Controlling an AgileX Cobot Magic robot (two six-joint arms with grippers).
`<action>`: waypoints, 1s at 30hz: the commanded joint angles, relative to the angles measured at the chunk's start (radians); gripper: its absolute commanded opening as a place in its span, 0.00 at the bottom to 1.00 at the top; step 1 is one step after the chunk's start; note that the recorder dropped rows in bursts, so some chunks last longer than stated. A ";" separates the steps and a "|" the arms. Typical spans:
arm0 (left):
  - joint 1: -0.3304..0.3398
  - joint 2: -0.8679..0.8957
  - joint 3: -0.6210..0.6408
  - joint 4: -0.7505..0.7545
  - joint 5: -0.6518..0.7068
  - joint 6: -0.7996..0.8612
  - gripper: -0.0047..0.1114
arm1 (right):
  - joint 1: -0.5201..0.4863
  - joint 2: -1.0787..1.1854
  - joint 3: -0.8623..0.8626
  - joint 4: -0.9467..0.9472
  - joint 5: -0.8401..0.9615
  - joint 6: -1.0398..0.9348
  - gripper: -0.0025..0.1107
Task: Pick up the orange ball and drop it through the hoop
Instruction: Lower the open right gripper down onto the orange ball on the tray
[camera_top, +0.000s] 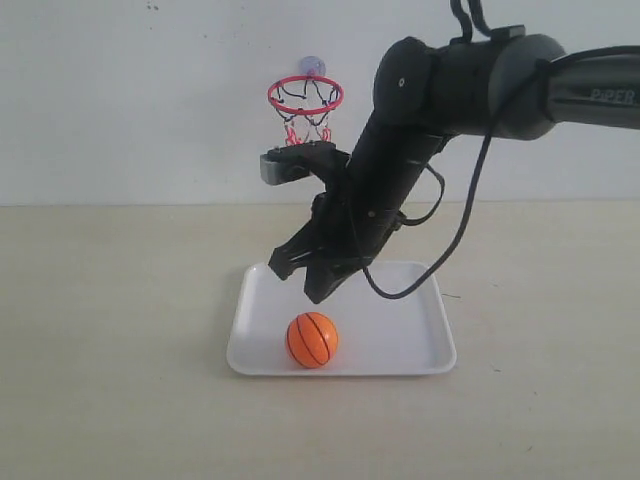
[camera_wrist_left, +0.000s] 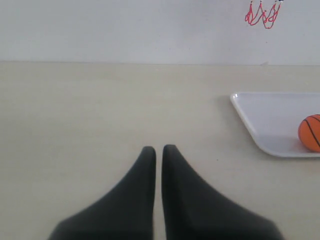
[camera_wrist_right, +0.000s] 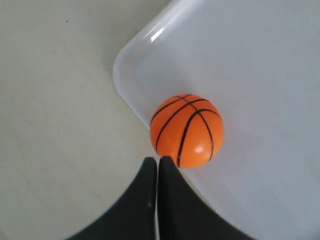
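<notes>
Above orange ball (camera_wrist_right: 186, 131): right tool (camera_wrist_right: 157, 159) closed, empty.

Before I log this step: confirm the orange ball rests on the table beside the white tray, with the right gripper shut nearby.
Not quite. The orange ball rests inside the white tray, near its corner, not on the table; the right wrist view shows it. The right gripper is indeed shut nearby.

One orange ball (camera_top: 312, 340); one hoop (camera_top: 306, 109); one white tray (camera_top: 400, 340).
</notes>
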 joint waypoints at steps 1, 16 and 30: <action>0.002 -0.003 0.004 -0.011 -0.002 0.003 0.08 | 0.001 0.009 -0.018 -0.005 -0.054 0.021 0.04; 0.002 -0.003 0.004 -0.011 -0.002 0.003 0.08 | 0.001 0.126 -0.018 -0.091 -0.049 0.254 0.77; 0.002 -0.003 0.004 -0.011 -0.002 0.003 0.08 | 0.008 0.156 -0.018 -0.056 -0.091 0.284 0.80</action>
